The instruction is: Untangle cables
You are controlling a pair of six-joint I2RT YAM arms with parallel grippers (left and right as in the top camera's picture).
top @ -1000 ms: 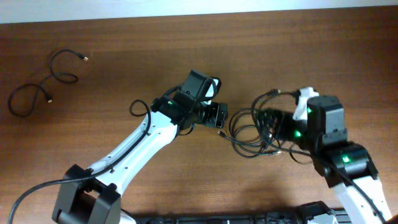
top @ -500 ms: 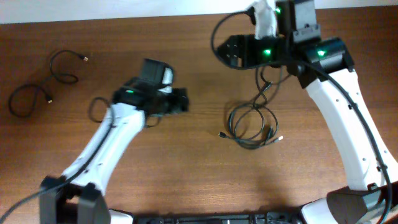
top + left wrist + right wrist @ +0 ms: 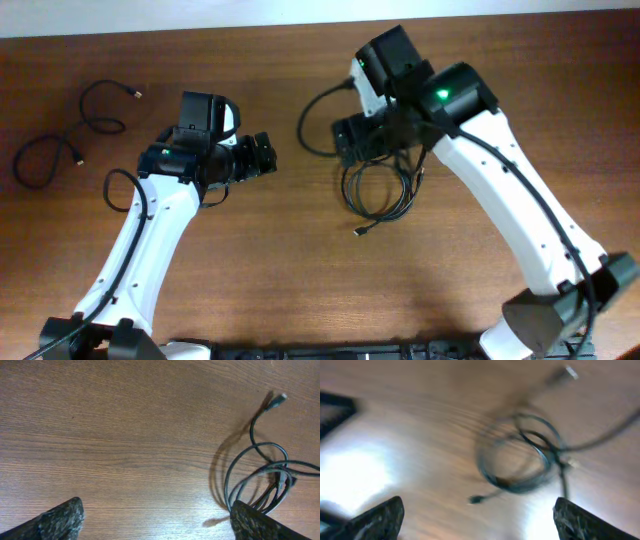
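Observation:
The tangled cables point(image 3: 378, 196) lie as a small bundle of thin black loops on the wooden table, with one plug end point(image 3: 358, 232) sticking out at the front. My right gripper point(image 3: 350, 140) is open and empty, hanging high above the bundle's upper left. The right wrist view shows the bundle point(image 3: 520, 462) blurred below the open jaws point(image 3: 480, 525). My left gripper point(image 3: 256, 158) is open and empty, well left of the bundle. The left wrist view shows open jaws point(image 3: 155, 525) over bare wood and the bundle point(image 3: 260, 477) at the right edge.
A separate thin black cable point(image 3: 75, 130) lies in loose loops at the far left of the table. Each arm's own thicker black wire loops beside its wrist. The table's back edge point(image 3: 250, 30) runs along the top.
My right arm swung up and left over the bundle. My left arm drew back to the left. The bundle shifted a little to the left.

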